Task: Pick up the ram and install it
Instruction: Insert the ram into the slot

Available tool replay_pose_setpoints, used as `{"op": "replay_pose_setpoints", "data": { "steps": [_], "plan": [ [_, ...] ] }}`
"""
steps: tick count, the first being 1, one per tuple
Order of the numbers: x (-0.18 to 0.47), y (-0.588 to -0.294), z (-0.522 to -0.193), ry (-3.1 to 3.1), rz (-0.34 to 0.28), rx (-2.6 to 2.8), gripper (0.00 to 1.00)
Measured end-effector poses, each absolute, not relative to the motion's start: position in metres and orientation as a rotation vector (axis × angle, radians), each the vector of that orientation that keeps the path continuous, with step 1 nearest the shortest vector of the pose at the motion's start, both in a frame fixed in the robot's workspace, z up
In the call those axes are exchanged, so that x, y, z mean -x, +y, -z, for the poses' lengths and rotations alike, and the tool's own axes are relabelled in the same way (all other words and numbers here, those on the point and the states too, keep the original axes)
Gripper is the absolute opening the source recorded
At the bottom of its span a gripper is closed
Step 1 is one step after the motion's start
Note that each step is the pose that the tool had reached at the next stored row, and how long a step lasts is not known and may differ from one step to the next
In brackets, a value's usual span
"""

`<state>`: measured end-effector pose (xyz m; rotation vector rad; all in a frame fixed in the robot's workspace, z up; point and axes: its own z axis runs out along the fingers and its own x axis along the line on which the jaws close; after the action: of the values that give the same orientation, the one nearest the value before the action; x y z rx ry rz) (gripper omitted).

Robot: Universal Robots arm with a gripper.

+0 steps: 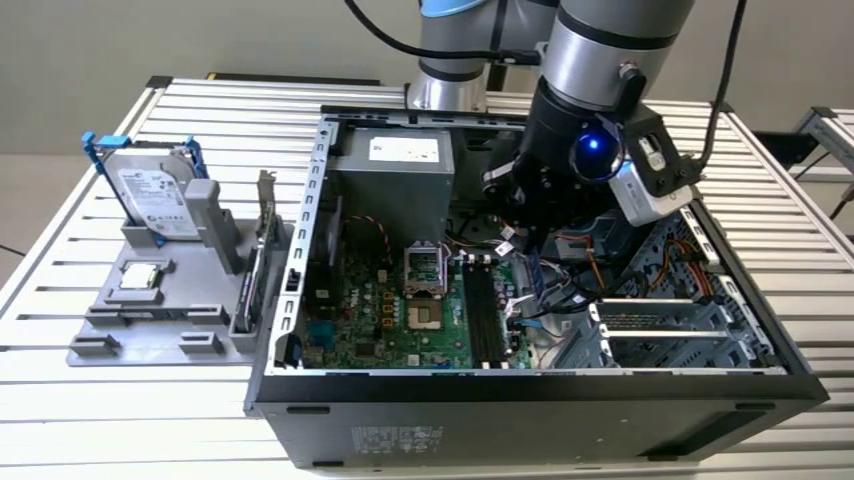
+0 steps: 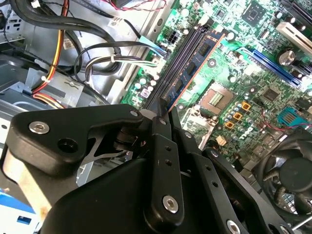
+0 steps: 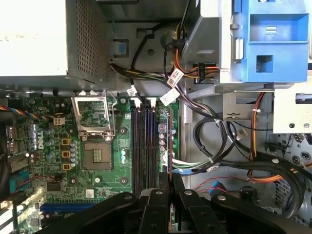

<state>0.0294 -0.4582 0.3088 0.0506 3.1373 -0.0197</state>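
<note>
Seating one ram [image 2: 197,61] between fingers [image 2: 161,127]

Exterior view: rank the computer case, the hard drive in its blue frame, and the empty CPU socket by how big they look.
Largest to smallest:
1. computer case
2. hard drive
3. CPU socket

Ram [image 2: 195,63], thin blue-green stick, on edge, held above motherboard

Exterior view high, wide; both wrist views close — share motherboard [image 3: 92,161].
</note>
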Motion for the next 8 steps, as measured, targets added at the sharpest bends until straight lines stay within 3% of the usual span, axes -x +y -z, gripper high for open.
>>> {"op": "replay_pose_setpoints", "data": {
  "steps": [8],
  "plan": [
    [-0.0294, -0.4577, -0.306, 3.137, 0.02, -0.051, 0.0]
  ]
}}
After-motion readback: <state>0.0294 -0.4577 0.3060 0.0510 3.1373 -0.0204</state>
